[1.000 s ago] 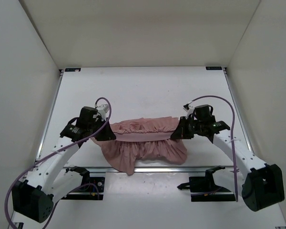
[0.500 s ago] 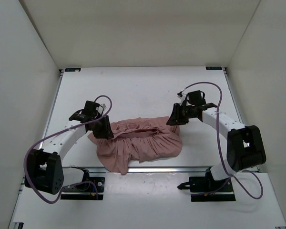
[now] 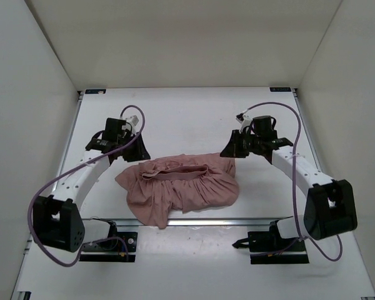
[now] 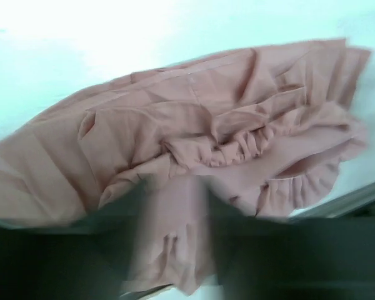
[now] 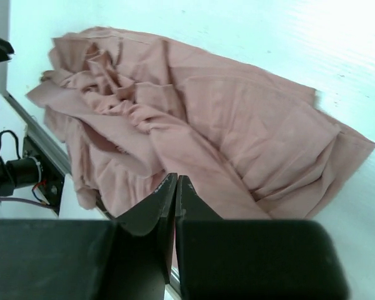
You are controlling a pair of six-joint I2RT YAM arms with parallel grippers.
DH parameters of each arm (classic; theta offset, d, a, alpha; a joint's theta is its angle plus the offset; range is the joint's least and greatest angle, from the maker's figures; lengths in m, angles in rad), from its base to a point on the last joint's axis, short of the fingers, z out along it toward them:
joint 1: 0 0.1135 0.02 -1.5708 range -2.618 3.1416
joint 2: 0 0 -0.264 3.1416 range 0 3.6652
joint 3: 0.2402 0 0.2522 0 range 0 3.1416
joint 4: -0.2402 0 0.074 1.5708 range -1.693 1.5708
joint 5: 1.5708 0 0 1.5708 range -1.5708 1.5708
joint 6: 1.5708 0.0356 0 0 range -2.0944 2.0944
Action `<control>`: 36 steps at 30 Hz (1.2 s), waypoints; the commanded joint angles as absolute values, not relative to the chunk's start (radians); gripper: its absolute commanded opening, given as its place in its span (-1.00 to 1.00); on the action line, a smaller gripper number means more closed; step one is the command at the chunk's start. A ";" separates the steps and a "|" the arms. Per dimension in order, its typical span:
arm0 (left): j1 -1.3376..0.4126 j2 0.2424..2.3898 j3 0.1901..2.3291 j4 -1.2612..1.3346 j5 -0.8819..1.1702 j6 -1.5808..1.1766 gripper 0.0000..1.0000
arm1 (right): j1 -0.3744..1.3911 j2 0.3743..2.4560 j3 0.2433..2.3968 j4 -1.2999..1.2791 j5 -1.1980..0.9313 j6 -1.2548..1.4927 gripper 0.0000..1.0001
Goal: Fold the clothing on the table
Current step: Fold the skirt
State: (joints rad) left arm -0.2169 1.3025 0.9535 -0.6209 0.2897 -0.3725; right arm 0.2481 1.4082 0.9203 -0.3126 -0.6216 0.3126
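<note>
The dusty-pink clothing [image 3: 182, 186] lies in a wrinkled heap near the front of the white table [image 3: 187, 115], its gathered band across the top. My left gripper [image 3: 137, 154] hovers just behind the heap's left back corner, open and empty. The left wrist view is blurred: the left gripper [image 4: 175, 209] shows dark fingers [image 4: 122, 212] spread apart, with the clothing [image 4: 206, 119] beneath the gap. My right gripper [image 3: 229, 150] hangs off the right back corner, apart from the fabric. In the right wrist view the right gripper [image 5: 176, 179] is shut on nothing, above the clothing [image 5: 237, 125].
White walls enclose the table on three sides. A metal rail [image 3: 250, 220] runs along the front edge, just under the heap's hanging lower flap [image 3: 159, 219]. Both arm bases and their cables sit below that rail. Bare tabletop stretches behind the clothing.
Both grippers have let go of the clothing, which dropped from a stretched span into a heap. Both arms drew back toward the far side. The left jaws opened; the right ones opened, then shut.
</note>
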 commanded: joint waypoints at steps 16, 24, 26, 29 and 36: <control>-0.298 1.092 0.717 -0.701 0.478 -0.350 -1.00 | 0.472 1.422 0.866 -0.285 -0.689 0.201 -1.00; -0.304 1.187 0.692 -0.574 0.373 -0.351 -1.00 | 0.474 1.666 1.040 -0.241 -0.681 0.163 -1.00; -0.273 1.218 0.699 -0.508 0.353 -0.370 -1.00 | 0.469 1.703 1.072 -0.233 -0.673 0.163 -0.99; -0.258 1.282 0.722 -0.411 0.319 -0.388 -1.00 | 0.445 1.729 1.112 -0.219 -0.663 0.166 -0.99; -0.246 1.474 0.793 -0.290 0.282 -0.407 -1.00 | 0.385 1.788 1.097 -0.173 -0.651 0.204 -1.00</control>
State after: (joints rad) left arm -0.2543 1.4441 0.7410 -0.3836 0.3225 -0.4011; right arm 0.4034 1.7584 1.0931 -0.2188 -0.6693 0.1951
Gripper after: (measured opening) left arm 0.026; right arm 0.001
